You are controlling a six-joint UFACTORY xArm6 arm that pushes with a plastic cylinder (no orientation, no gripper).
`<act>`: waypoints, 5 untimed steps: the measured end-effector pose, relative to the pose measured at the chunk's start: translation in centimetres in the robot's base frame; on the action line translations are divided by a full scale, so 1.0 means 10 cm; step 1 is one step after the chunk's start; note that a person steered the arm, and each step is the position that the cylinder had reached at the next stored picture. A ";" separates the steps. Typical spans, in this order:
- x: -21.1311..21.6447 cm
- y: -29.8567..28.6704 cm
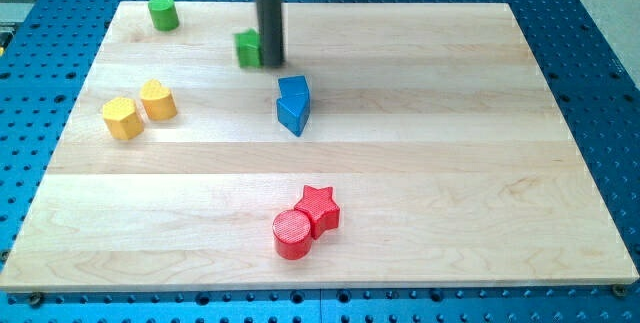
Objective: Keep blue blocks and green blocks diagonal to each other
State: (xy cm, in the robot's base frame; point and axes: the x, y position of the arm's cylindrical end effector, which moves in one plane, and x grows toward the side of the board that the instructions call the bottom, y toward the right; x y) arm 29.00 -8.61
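Note:
My tip (pixel 270 62) touches the right side of the green star block (pixel 247 49) at the view's upper middle. A green cylinder (pixel 162 12) stands near the board's top left corner. Two blue blocks sit together just below and right of my tip: a blue cube-like block (pixel 295 88) behind a blue triangular block (pixel 291 115). The green star is up and left of the blue pair.
A yellow hexagonal block (pixel 122 119) and a yellow heart block (pixel 157 100) sit at the view's left. A red cylinder (pixel 292 234) and a red star (pixel 318 209) sit at the lower middle. The wooden board (pixel 500 213) lies on a blue perforated table.

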 end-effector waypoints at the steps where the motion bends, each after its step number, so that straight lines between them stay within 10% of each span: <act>1: -0.27 -0.54; 5: -0.21 -0.31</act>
